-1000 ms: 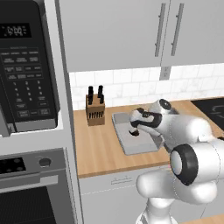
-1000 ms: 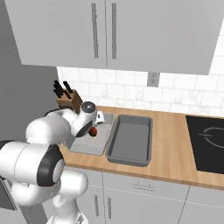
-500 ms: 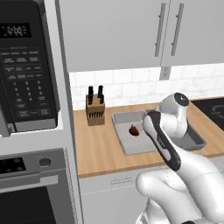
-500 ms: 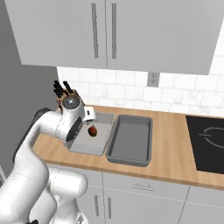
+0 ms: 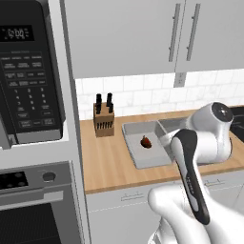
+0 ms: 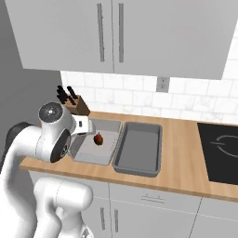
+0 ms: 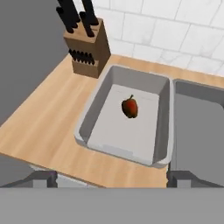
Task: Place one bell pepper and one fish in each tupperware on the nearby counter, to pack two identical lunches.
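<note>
This is a kitchen with white tiles on the wall and grey cupboards up high. A long wooden table runs under the tiles, with white cupboard doors below it. On the left of the left base view there is a black microwave with an oven under it. A black stove top sits at the right end of the table.

A wooden knife block with dark handles stands at the back of the table, near the wall. Just beside it is the lighter tupperware. The darker tupperware lies right next to that one, side by side with it.

One red bell pepper sits inside the lighter tupperware, near its middle. It is small and shiny, with a dark stem on top.

The gripper is up above the near edge of the lighter tupperware and looks down into it. The jaws are spread wide apart and hold nothing. The pepper is well apart from them.
</note>
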